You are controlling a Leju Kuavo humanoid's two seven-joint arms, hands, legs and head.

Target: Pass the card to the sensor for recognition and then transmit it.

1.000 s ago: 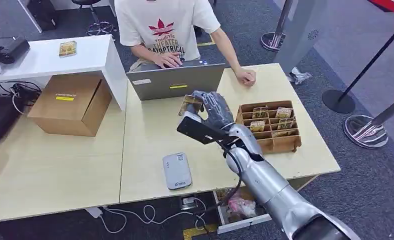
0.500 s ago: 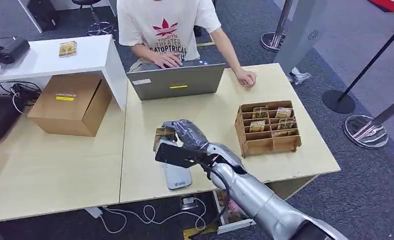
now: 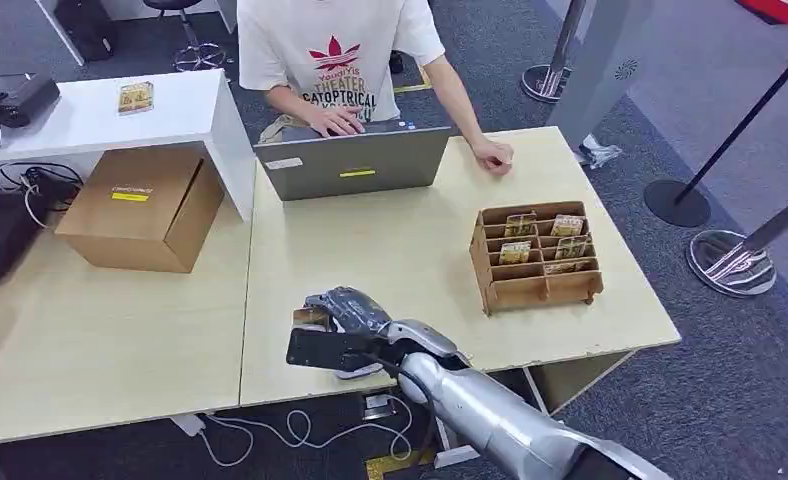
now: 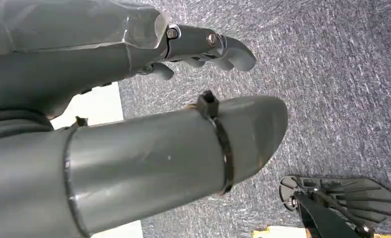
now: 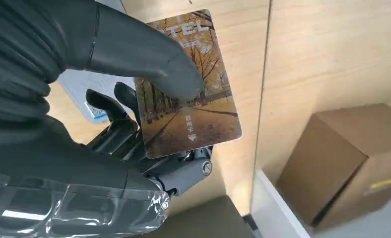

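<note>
Nearby, laptop (image 3: 350, 160), cardboard box (image 3: 142, 207), card rack (image 3: 537, 254)

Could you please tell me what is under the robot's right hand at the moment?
The right hand holds the card over the grey sensor on the table. Most of the sensor is covered by the hand.

Head camera looks down on the table (image 3: 120, 340); wrist cameras sit close behind hands.
</note>
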